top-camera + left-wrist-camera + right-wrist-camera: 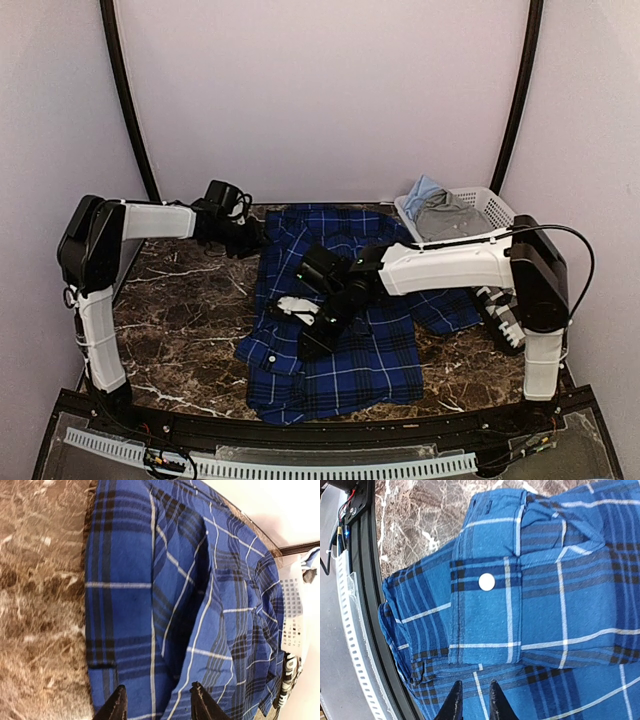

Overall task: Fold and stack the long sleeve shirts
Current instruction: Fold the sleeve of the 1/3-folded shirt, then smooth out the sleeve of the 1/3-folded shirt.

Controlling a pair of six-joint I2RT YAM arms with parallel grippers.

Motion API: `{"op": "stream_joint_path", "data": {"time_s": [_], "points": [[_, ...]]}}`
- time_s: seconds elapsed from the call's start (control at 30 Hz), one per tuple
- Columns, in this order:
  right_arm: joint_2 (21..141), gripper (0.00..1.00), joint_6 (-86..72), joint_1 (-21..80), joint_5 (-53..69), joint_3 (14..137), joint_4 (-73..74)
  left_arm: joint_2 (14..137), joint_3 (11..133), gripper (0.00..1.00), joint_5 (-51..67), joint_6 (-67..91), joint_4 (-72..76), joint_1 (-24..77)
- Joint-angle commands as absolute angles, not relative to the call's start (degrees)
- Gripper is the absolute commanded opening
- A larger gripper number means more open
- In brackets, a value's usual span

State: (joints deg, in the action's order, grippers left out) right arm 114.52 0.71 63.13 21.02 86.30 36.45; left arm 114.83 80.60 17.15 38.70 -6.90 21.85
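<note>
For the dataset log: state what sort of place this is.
Probably a robot test booth: plain walls close in a marble-look table, the left arm and right arm stand at its near edge, and a blue plaid shirt lies near a white basket.

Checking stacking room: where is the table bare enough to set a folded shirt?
Bare table between the left arm and the blue shirt; a small patch at the near right corner. Crowded at right: basket, checked shirt.

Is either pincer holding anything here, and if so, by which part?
Nothing is held. The left pincer stands open over the blue plaid shirt. The right pincer is nearly closed above the cuff, with no cloth between its tips.
</note>
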Motion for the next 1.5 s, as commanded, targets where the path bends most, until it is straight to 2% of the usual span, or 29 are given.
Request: {"op": "stream_joint_path", "data": {"time_s": [0.0,0.13,0.47,0.67,0.97,1.47], "points": [[110.89,0.17,-1.16,63.96,21.76,84.61,34.41,109.23,76.06,0.42,18.69,37.68,-7.49,21.53],[108.46,0.25,-5.66,61.77,15.51,83.92,30.56,106.07,70.02,0.42,20.34,37.9,-6.42,21.53],[104.49,0.3,-18.89,52.52,9.21,79.55,20.48,96.97,57.43,0.41,23.65,37.51,-6.93,22.34],[105.77,0.33,-23.92,47.56,16.56,76.94,13.69,91.14,50.37,0.42,23.55,36.24,-11.0,25.85],[108.79,0.36,-27.13,47.02,18.52,75.5,8.66,83.4,45.44,0.46,15.69,36.46,-20.25,35.62],[111.4,0.38,-34.5,44.47,18.16,71.33,0.84,83.7,43.74,0.48,10.59,36.04,-23.53,39.45]]}}
